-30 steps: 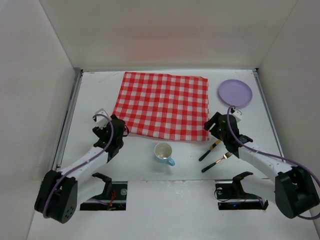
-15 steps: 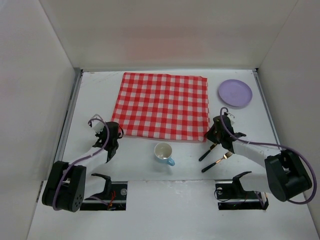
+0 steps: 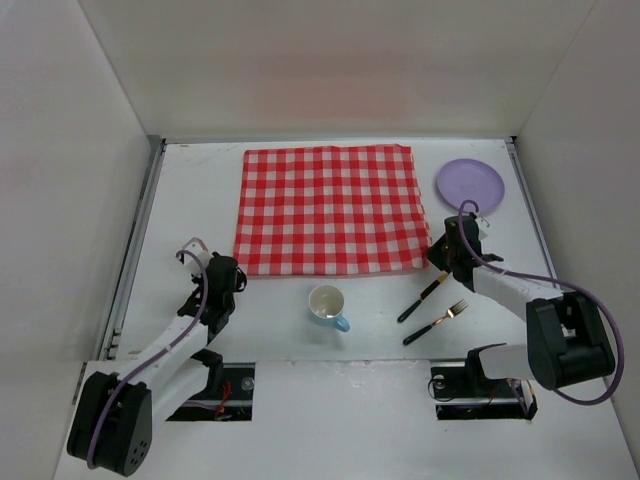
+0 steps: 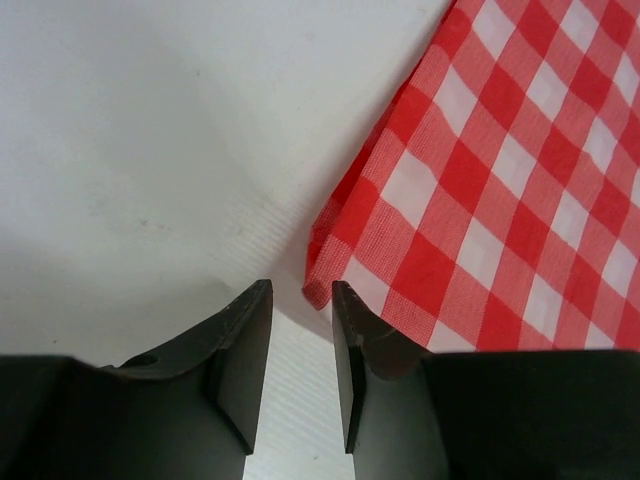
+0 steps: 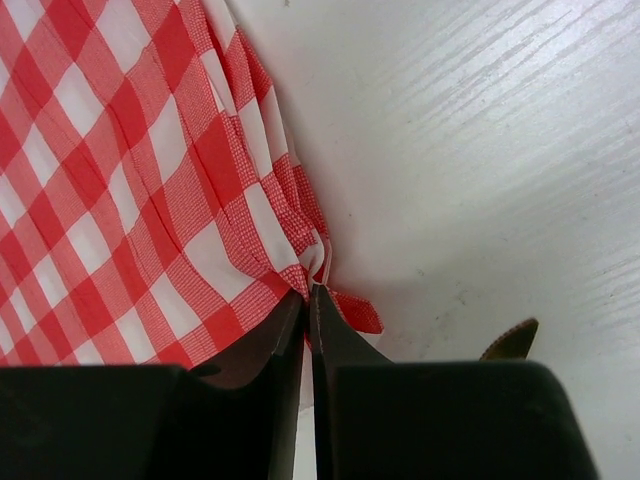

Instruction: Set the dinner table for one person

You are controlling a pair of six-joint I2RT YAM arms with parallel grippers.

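A red-and-white checked cloth lies spread on the white dinner table. My right gripper is at the cloth's near right corner. In the right wrist view it is shut on that corner, and the fabric bunches into folds at the tips. My left gripper sits at the near left corner. The left wrist view shows it slightly open with bare table in the gap. The cloth corner lies just past the tips, held by neither finger.
A lilac plate sits at the far right beside the cloth. A white cup with a blue handle stands near the front centre. A knife and a fork lie right of it, close under the right arm.
The cloth has been pulled from skewed to square with the table. My right gripper closed on its corner and moved right and away. My left gripper closed, then parted a little.
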